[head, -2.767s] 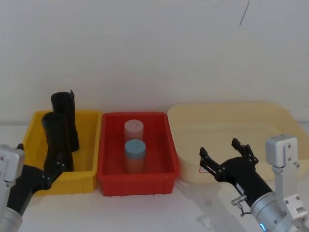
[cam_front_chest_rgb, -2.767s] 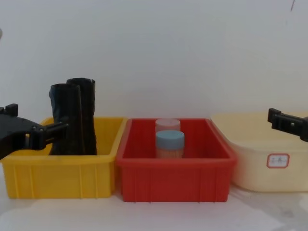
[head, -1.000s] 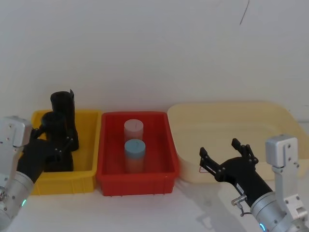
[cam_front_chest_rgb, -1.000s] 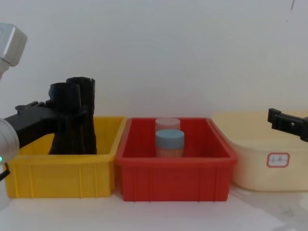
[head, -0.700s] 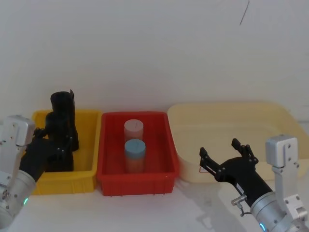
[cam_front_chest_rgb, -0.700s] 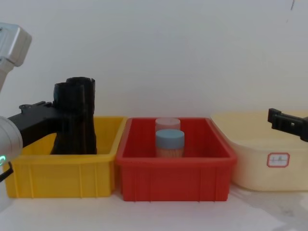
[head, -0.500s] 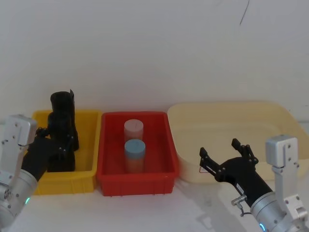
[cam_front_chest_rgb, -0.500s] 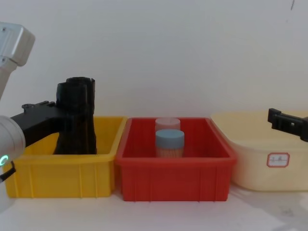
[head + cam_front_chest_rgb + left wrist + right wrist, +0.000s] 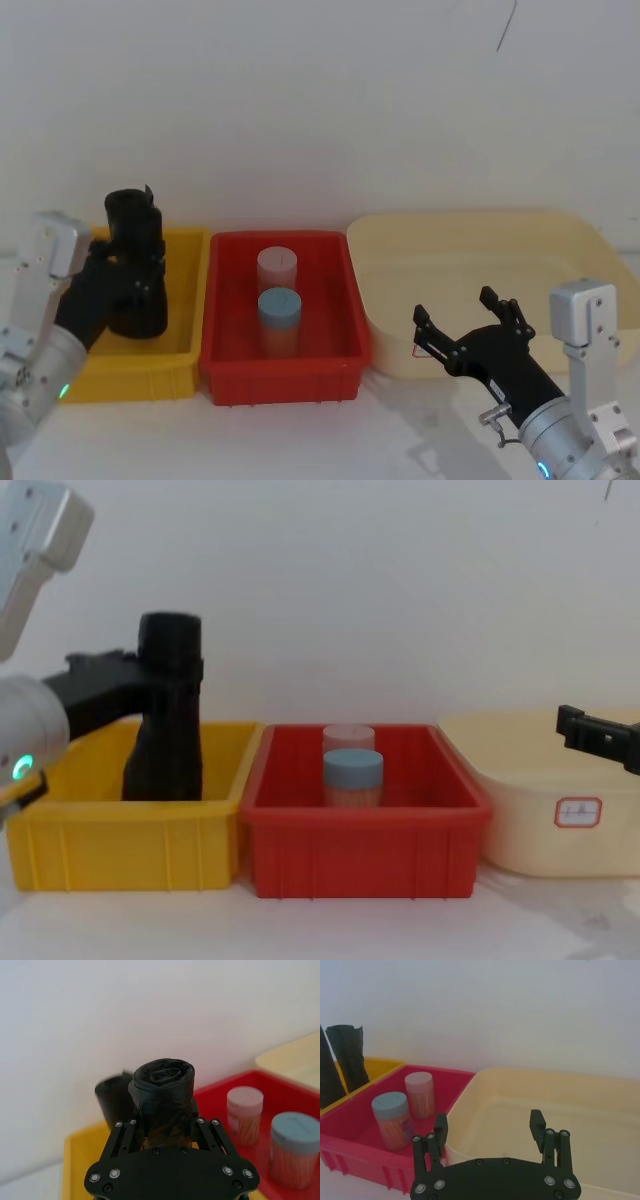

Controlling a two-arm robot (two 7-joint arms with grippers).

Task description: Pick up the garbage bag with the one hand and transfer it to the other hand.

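While the left gripper (image 9: 165, 1130) squeezes the garbage bag (image 9: 163, 1087) at the frame's left, at the yellow bin (image 9: 120, 855), it lifts up and to the right. The right gripper (image 9: 488, 1121) sits open, lower right.

From the head we look forward and down, the red bin (image 9: 280, 375) in the lower middle of the frame. From the chest we face its front wall, low and level. Our wrist cameras sit close behind the left gripper (image 9: 165, 1123) and the right gripper (image 9: 488, 1121); both catch the red bin.
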